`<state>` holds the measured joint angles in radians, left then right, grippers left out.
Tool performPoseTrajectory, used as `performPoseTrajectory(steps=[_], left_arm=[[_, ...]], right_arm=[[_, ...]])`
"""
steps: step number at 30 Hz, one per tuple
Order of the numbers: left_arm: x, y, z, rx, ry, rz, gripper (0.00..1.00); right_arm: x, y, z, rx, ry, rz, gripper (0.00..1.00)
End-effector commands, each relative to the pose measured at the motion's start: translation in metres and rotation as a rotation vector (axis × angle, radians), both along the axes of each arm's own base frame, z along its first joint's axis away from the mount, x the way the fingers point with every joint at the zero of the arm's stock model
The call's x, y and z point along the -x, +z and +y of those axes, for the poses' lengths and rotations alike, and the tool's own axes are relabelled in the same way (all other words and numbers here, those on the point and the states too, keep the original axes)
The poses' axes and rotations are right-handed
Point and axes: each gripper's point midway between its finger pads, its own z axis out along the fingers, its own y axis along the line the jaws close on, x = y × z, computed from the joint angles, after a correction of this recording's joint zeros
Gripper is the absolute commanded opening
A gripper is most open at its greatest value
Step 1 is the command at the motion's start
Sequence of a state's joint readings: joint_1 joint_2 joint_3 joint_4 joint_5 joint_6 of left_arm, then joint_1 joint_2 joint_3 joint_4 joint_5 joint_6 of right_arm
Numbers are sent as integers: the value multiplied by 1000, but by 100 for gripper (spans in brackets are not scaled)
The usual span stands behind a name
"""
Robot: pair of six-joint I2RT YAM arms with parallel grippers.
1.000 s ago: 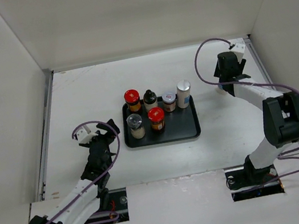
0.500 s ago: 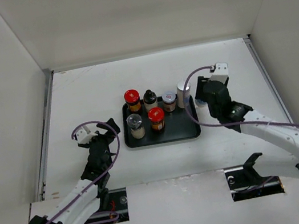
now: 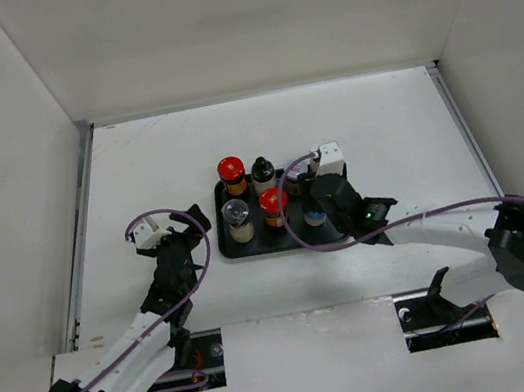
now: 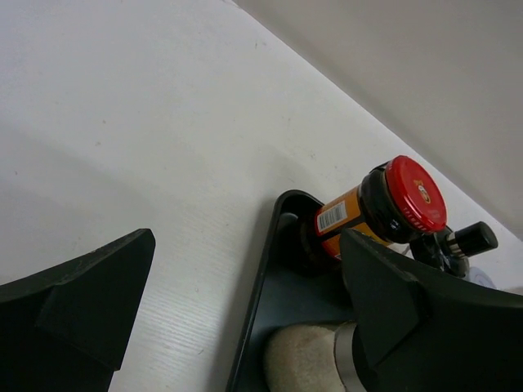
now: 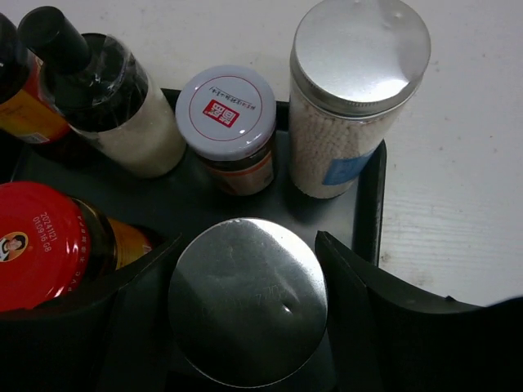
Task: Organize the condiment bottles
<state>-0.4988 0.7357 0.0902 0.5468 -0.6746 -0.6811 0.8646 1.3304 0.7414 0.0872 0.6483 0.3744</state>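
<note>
Desk (image 3: 153, 154): white, with a black tray (image 5: 369, 196) set on it.
Jar (image 5: 248, 300): round silver lid, blue label, clasped by the right hand (image 5: 243, 269).
Left hand (image 4: 247, 238): spread wide.

2 white arms (image 3: 126, 347), black joints, purple cables (image 3: 156, 214).

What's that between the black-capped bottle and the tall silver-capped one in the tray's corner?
A small white-lidded jar with red print, standing on the tray; the right wrist view shows it.
</note>
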Motion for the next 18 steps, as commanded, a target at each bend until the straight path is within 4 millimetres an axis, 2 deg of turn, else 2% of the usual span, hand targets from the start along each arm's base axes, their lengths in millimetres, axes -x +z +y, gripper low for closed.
performPoseTrajectory(steps=[1,5,7,8,11,16,18], left_arm=[[-6,23,-1,20,17,-28,100],[-6,19,-3,-7,11,17,100],[-7,19,-4,-20,9,40,100],[-7,19,-4,-29,12,54,100],[-9,21,7,-62,81,94,100],[-12,31,11,-96,100,147,100],[-14,32,10,-105,99,166,100]], right_arm=[[-11,32,24,-140,14,-96,61],[-4,12,31,-109,44,-60,65],[0,11,32,-105,49,-59,75],[1,13,31,-107,49,-66,83],[3,31,27,-127,51,-102,100],[7,72,9,-207,37,-192,100],[6,88,-14,-261,-21,-245,100]])
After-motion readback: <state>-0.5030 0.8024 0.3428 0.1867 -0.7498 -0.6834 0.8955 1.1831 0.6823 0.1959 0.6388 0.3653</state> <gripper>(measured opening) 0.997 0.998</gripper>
